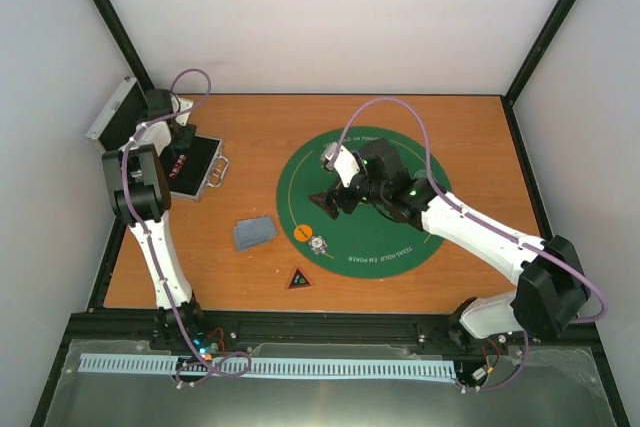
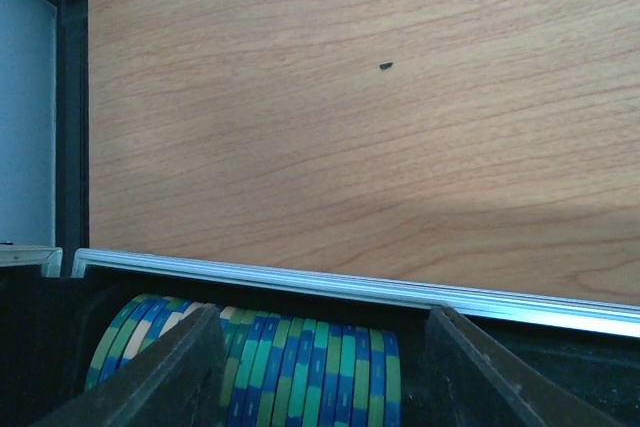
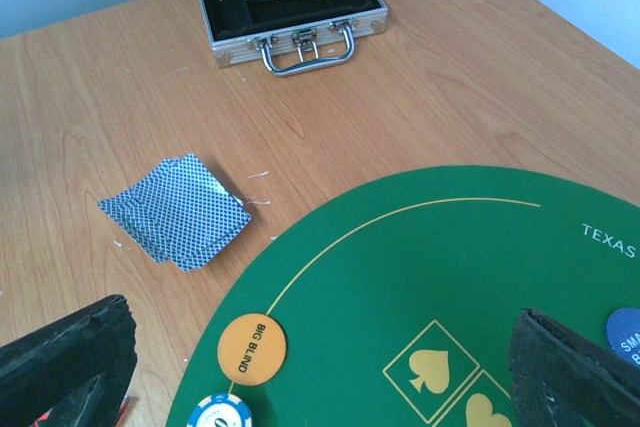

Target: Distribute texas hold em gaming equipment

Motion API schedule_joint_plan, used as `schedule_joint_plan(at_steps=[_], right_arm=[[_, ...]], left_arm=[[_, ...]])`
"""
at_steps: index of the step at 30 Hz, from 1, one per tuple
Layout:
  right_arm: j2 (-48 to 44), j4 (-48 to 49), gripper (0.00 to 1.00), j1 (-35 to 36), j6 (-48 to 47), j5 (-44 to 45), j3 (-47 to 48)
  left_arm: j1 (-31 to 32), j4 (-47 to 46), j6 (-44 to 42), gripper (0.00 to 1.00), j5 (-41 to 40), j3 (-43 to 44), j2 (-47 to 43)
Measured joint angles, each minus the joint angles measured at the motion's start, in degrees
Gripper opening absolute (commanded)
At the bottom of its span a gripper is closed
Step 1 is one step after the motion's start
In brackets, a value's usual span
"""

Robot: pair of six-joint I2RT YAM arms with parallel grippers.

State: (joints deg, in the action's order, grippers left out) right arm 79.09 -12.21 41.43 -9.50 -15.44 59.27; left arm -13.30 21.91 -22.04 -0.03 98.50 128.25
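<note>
Since the case sits open at 9 to 10 o'clock on the table, start there: silver shell, black lining, lid tipped back toward the left wall. The left gripper is down inside it. In the left wrist view its fingers stand partly apart on either side of a row of green-and-blue chips set on edge in a slot. A few chips of the row lie outside the left finger, and a dark gap shows by the right one. Cannot tell whether the pads press on the chips or only flank them.

Next right are the cards, grey-blue backs up, in a loose fanned pile on bare wood. They lie just off the 8 to 9 o'clock edge of the round green mat, not touching it. The triangle, dark with a red edge, is on wood just outside the mat at 7 o'clock.

On the mat, at 8 o'clock near the rim, is the orange disc, marked BIG BLIND. The speckled chip is just beside it toward 5 o'clock, a sliver apart.

The right gripper hangs over the mat at 9 o'clock of centre, jaws spread wide, nothing between them. The right wrist view shows a blue disc on the mat, cut by the frame's right edge, close to the right finger.
</note>
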Motion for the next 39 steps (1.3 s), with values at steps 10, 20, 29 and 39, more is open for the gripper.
schedule_joint_plan(at_steps=[10, 20, 29, 39], right_arm=[[-1.01, -0.02, 1.0, 0.0, -0.02, -0.72, -0.87], [-1.14, -0.02, 1.0, 0.0, -0.02, -1.92, -1.11], [-1.14, -0.02, 1.0, 0.0, -0.02, -2.64, -1.14], [-1.14, -0.04, 1.0, 0.0, -0.04, -3.23, -1.16]], left_arm=[[0.2, -0.72, -0.2, 0.56, -2.43, -1.6, -1.27], [0.22, -2.27, -0.61, 0.56, -4.48, -4.35, -4.11], [0.24, -1.9, -0.59, 0.53, -2.47, -5.29, -4.61], [0.24, -1.68, -0.63, 0.48, -2.08, -5.29, -4.59]])
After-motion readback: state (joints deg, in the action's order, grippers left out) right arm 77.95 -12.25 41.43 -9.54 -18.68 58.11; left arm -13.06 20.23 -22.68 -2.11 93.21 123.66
